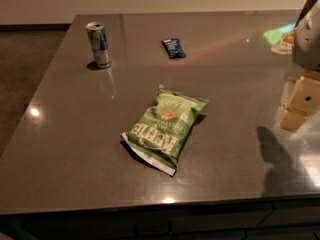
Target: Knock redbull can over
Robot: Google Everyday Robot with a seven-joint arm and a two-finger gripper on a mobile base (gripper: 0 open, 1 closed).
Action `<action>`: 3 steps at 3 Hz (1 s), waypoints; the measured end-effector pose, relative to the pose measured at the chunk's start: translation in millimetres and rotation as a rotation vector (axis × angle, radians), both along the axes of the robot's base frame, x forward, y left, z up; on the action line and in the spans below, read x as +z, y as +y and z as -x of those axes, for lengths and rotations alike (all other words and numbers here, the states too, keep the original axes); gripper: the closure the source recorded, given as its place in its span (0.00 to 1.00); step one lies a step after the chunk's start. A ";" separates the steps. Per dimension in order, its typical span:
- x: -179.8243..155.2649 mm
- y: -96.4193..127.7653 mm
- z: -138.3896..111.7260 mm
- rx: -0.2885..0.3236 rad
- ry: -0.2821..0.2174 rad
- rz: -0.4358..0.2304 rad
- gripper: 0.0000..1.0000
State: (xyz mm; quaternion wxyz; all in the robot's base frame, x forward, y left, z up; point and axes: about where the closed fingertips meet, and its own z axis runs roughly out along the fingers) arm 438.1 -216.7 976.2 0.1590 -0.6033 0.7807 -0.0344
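Now, the redbull can stands upright at ten o'clock on the grey table, well apart from the rest. Green chip bag lies flat dead centre, small blue packet at twelve. Gripper hovers at three o'clock; grasping or released, I cannot tell.

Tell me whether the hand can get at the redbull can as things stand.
Probably yes: the hand sits at the right edge, the redbull can stands far left, and only a flat dark blue packet lies near the path.
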 end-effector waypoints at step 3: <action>6.3 30.8 -85.4 -0.004 -0.092 -0.142 0.00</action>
